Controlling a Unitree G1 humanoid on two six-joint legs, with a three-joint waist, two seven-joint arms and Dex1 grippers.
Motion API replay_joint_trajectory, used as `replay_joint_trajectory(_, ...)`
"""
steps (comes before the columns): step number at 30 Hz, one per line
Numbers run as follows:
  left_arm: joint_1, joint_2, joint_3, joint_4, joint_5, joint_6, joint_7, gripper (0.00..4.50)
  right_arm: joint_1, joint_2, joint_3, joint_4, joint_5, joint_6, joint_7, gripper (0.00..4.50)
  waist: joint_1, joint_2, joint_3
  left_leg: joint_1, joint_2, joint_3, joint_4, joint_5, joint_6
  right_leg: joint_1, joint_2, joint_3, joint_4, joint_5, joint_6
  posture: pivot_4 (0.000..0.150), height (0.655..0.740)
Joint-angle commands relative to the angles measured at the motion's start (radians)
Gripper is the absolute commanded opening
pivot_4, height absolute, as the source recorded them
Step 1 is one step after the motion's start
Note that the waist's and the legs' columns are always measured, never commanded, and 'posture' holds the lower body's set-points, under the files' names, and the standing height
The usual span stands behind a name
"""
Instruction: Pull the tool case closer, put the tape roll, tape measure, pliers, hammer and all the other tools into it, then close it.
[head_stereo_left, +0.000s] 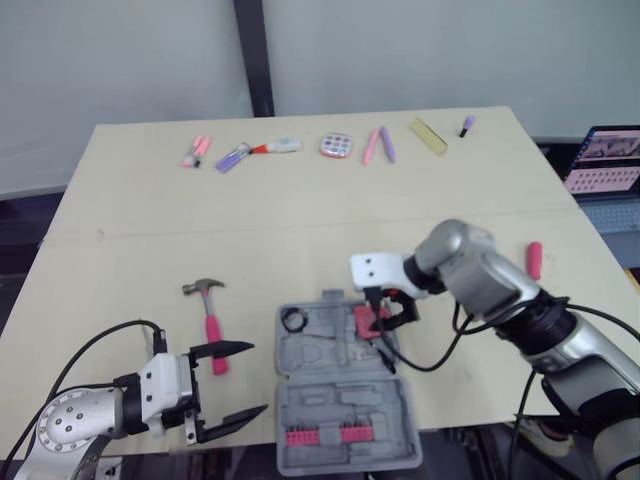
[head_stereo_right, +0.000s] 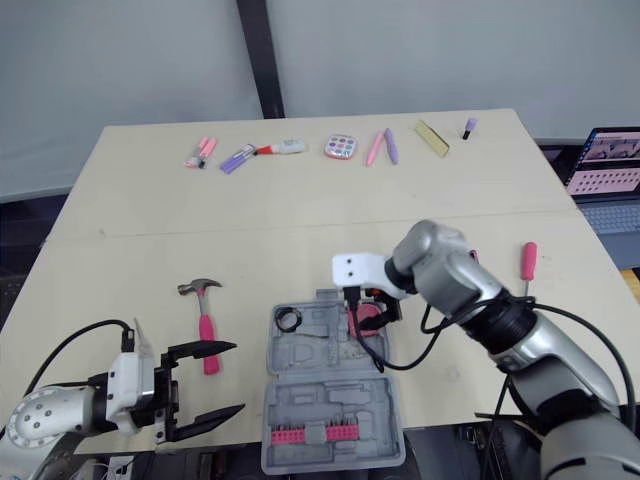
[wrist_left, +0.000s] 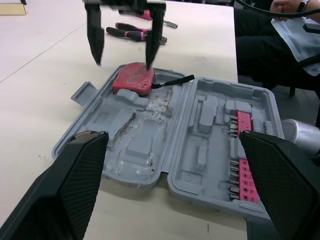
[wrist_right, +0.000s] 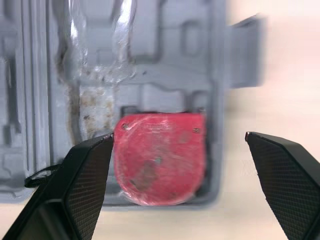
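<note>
The grey tool case (head_stereo_left: 340, 400) lies open near the table's front edge. In its far half sit a red tape measure (head_stereo_left: 366, 318) and a black tape roll (head_stereo_left: 293, 320). My right gripper (head_stereo_left: 390, 318) hovers open just above the tape measure (wrist_right: 160, 165), one finger on each side and neither touching it. The pink-handled hammer (head_stereo_left: 209, 312) lies on the table left of the case. My left gripper (head_stereo_left: 257, 378) is open and holds nothing, raised between the hammer and the case. The pliers (wrist_left: 132, 34) lie on the table beyond the case. A pink screwdriver (head_stereo_left: 534, 260) lies at the right.
Pink bits (head_stereo_left: 322, 435) line the case's near half. Markers and pens (head_stereo_left: 240, 155), a round pastel item (head_stereo_left: 337, 145) and a yellow ruler (head_stereo_left: 428, 135) lie along the far edge. A laptop (head_stereo_left: 608, 165) stands at the right. A person (wrist_left: 280, 30) sits past the table.
</note>
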Motion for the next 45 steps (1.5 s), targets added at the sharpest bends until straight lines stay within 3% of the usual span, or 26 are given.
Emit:
replay_joint_trajectory(1, -0.003, -0.002, -0.005, -0.013, 0.004, -0.018, -0.001, 4.50, 0.071, -0.030, -0.107, -0.029, 0.092, -0.039, 0.000, 4.46, -0.002, 0.000, 0.000, 0.000, 0.000, 0.000, 0.000, 0.000, 0.000, 0.000, 0.000, 0.000, -0.001, 0.000, 0.000, 0.150, 0.7400)
replay_joint_trajectory(2, -0.005, -0.001, -0.005, -0.010, 0.005, -0.019, -0.002, 4.50, 0.090, -0.040, -0.124, -0.025, 0.107, -0.047, 0.004, 4.46, -0.003, 0.000, 0.000, 0.000, 0.000, 0.000, 0.000, 0.000, 0.000, 0.000, 0.000, 0.000, -0.001, 0.000, 0.000, 0.150, 0.7400)
replay_joint_trajectory(6, -0.019, 0.005, -0.008, 0.000, 0.004, -0.020, -0.013, 4.50, 0.234, 0.009, -0.313, -0.030, 0.292, -0.101, -0.016, 3.35, -0.003, 0.000, 0.000, 0.000, 0.000, 0.001, 0.000, 0.000, 0.000, 0.000, 0.000, 0.000, 0.000, 0.000, 0.000, 0.150, 0.7400)
replay_joint_trajectory(8, -0.025, 0.007, -0.008, 0.003, 0.005, -0.019, -0.017, 4.50, 0.260, 0.010, -0.323, -0.021, 0.299, -0.115, -0.030, 2.29, -0.004, 0.000, 0.000, 0.001, 0.000, 0.001, 0.000, 0.000, 0.000, 0.000, 0.000, 0.000, 0.000, 0.000, 0.000, 0.150, 0.7400)
replay_joint_trajectory(25, -0.015, 0.020, 0.014, -0.006, 0.003, -0.010, -0.026, 4.50, 0.395, 0.075, -0.345, 0.153, 0.328, -0.342, -0.106, 2.29, -0.004, 0.000, 0.000, 0.001, 0.000, 0.001, 0.000, 0.000, 0.000, 0.001, 0.000, 0.000, 0.000, 0.000, 0.000, 0.150, 0.7400)
replay_joint_trajectory(45, -0.014, 0.035, 0.026, -0.007, -0.003, -0.003, -0.024, 4.50, 0.445, 0.141, -0.306, 0.344, 0.235, -0.517, -0.185, 2.29, -0.004, -0.001, 0.000, 0.003, 0.000, 0.001, 0.000, 0.000, 0.000, 0.002, 0.000, 0.000, 0.000, 0.000, 0.000, 0.150, 0.7400)
